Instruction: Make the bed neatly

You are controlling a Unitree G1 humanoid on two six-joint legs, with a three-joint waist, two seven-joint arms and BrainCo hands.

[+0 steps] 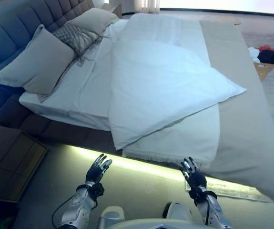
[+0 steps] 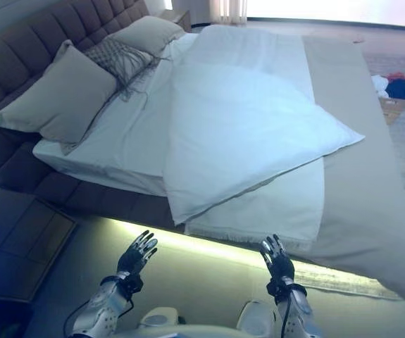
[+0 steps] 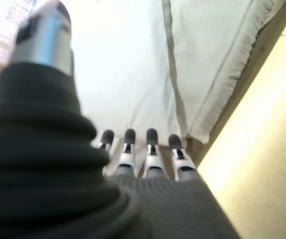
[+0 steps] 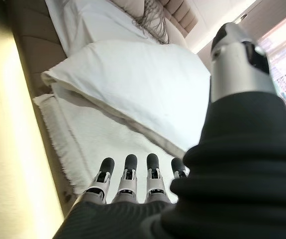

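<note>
Bed [image 1: 251,95] with white duvet [image 1: 160,86] folded askew, left hand [image 1: 96,171] and right hand [image 1: 192,174] spread, empty, short of the edge

bed [image 1: 65,129] w/ grey tufted headboard [image 1: 13,28], lit strip under near edge. white sheet [image 1: 86,88] on head half. two plain beige pillows [image 1: 34,64] [image 1: 94,20] against headboard, darker fringed cushion [image 1: 75,36] between them. white duvet [image 1: 160,88] lies skewed, one corner pointing to foot side, another hanging over near edge. under it a white fringed blanket [image 1: 179,138] reaches near edge. taupe bedspread [image 1: 251,129] covers foot end, draping off the near corner
</note>
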